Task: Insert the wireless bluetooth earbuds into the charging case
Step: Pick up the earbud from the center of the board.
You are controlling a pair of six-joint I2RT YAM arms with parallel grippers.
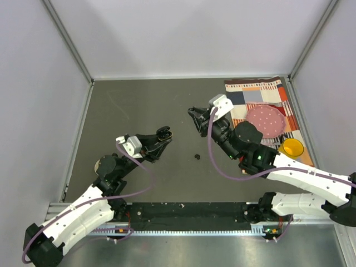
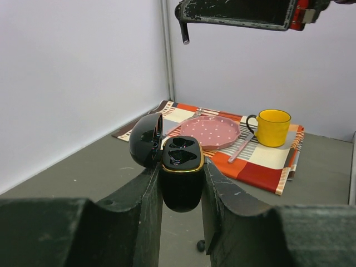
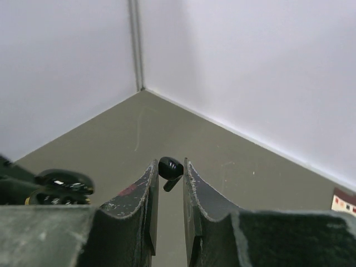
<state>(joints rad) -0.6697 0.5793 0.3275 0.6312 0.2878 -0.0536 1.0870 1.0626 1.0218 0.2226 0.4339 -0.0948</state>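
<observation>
Loose earbud [image 1: 196, 156]: tiny black bead on table, near case, to its right. Left gripper [image 1: 162, 136] clamped on charging case [image 2: 182, 183]: glossy black, gold rim, upright, lid flipped open. Right gripper [image 1: 193, 115] beyond case, pinching second earbud [image 3: 170, 167]: black, rounded, short stem. Farther right of case: mat [image 2: 261, 167], plate [image 2: 210, 130], mug [image 2: 272, 127].
</observation>
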